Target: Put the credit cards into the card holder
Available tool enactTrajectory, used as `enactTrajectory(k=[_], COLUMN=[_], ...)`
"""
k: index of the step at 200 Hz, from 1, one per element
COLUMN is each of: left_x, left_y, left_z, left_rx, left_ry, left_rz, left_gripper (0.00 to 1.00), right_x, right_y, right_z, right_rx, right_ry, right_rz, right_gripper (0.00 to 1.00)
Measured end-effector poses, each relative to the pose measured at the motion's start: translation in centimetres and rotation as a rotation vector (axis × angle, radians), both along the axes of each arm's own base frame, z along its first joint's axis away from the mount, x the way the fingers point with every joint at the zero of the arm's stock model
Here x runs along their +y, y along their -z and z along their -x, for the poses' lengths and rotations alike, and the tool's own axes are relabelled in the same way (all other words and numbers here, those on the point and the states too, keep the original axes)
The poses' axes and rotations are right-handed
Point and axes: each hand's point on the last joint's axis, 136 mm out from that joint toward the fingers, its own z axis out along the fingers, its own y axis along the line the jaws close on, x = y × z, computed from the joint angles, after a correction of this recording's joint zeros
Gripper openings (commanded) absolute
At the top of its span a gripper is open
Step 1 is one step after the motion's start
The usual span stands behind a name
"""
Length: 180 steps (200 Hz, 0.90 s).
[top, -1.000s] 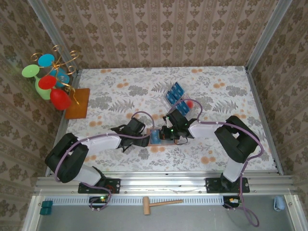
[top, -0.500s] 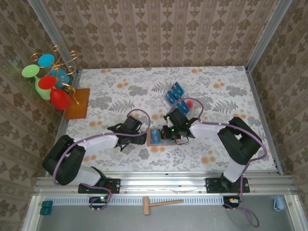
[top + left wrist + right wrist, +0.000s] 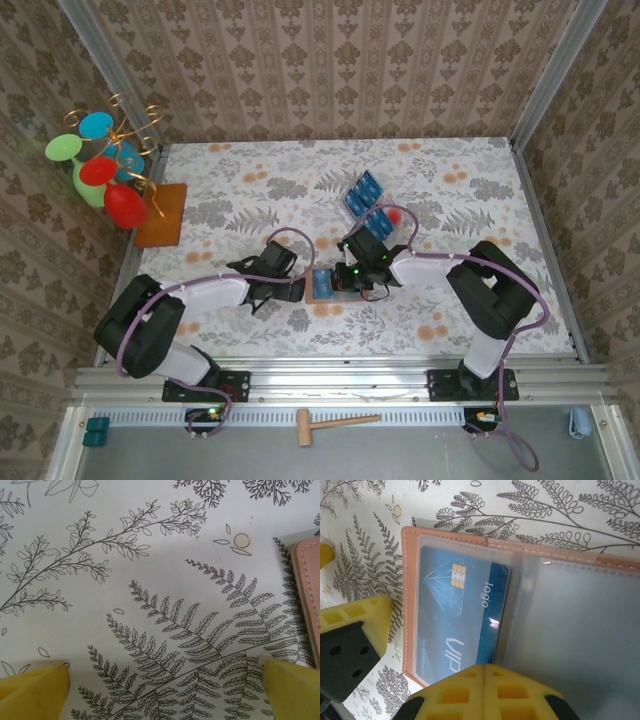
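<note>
the card holder (image 3: 328, 283) lies open near the middle of the table, a little toward the near edge, between the two grippers. in the right wrist view the card holder (image 3: 445, 537) has a tan, leather-like rim with pale stitching and rounded corners, and clear glossy plastic sleeves inside. one of the credit cards (image 3: 460, 610) sits in the left sleeve: flat, bright blue, with a gold chip and pale lettering. more credit cards (image 3: 364, 190) lie in a clear tray (image 3: 385, 222) with a red dot, farther back and well apart from the holder.

the right gripper (image 3: 485, 680) has its yellow foam fingers pressed together over the middle of the holder, by the right side of the card. whether they pinch the sleeve i cannot tell. the left gripper (image 3: 162, 695) stands wide apart over bare cloth, its right finger just beside the holder's stitched edge (image 3: 306, 590). a yellow block at the left of the right wrist view is probably one of its fingers.

the tablecloth (image 3: 250, 190) is smooth and white with a fern print, with open room on every side of the holder. an orange-brown mat (image 3: 162, 215) and a wire stand of coloured plastic glasses (image 3: 100, 170) sit at the far left edge. a wooden mallet (image 3: 335, 425) lies on the front ledge.

against a second ago, the holder and right gripper lie as before. the left gripper (image 3: 298, 287) has drawn slightly back from the holder.
</note>
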Motion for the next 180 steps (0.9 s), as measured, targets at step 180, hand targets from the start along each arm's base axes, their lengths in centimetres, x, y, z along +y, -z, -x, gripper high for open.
enactTrajectory(k=[180], left_x=[-1.4], left_y=[0.0], left_z=[0.0], left_rx=[-0.014], left_ry=[0.041], left_rz=[-0.009], left_gripper=[1.00], right_x=[-0.7], right_y=[0.2], right_z=[1.5], right_rx=[0.010], right_ry=[-0.010], right_rz=[0.012], right_gripper=[0.00])
